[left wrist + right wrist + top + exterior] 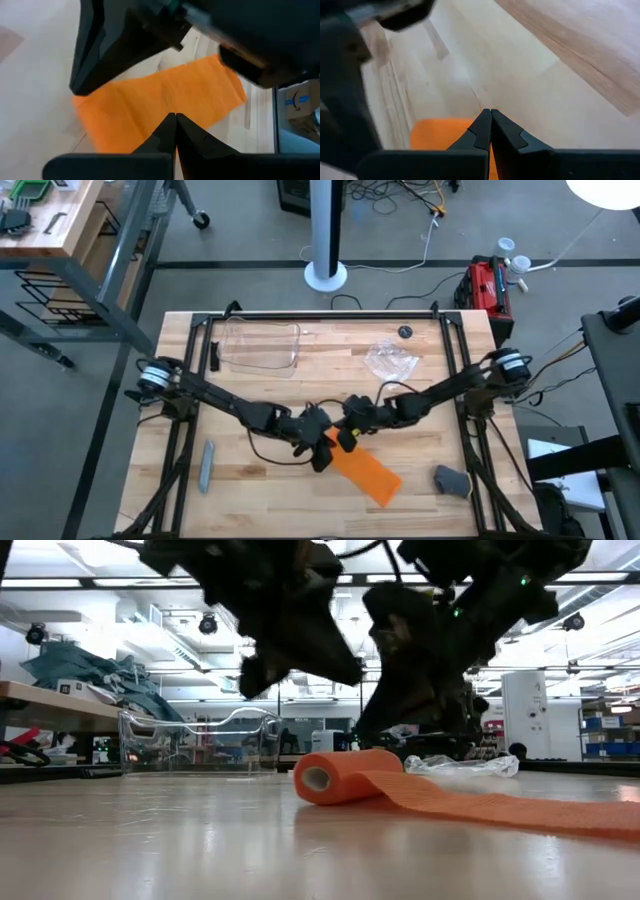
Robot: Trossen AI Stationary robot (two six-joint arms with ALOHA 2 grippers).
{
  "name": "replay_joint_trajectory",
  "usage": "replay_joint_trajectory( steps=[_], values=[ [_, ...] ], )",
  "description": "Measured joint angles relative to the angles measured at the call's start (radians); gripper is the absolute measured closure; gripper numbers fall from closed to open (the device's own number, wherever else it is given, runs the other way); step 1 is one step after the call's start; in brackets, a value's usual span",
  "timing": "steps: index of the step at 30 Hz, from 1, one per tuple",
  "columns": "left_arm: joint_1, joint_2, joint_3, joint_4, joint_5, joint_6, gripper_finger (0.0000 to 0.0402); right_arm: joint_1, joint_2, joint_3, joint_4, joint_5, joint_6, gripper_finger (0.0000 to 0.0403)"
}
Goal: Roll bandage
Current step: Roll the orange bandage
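One bandage [366, 471], two pincers, one tray [262, 346]

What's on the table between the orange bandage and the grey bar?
Nothing. In the high view, only bare wood lies between the bandage and the grey bar.
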Motion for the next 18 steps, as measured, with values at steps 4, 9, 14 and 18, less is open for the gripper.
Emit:
replay_joint_trajectory(
  steps=[4,9,14,18],
  values=[
    [-0.015,-0.076,0.0,-0.134,-0.042,0.017,0.0401,-0.017,0.023,0.004,-0.011,-0.028,-0.009,0.0401],
    [-0.036,-0.206,0.0,-0.371,-0.172,0.021,0.0401,-0.022,0.023,0.008,0.007,-0.05,-0.015,0.0401],
    [-0.058,-0.313,-0.013,-0.465,-0.346,0.006,0.0401,-0.037,0.023,0.008,0.044,-0.118,-0.015,0.0401],
    [-0.06,-0.36,-0.054,-0.455,-0.36,-0.015,0.0401,-0.059,0.026,0.008,0.029,-0.199,-0.008,0.0401]
  ],
)
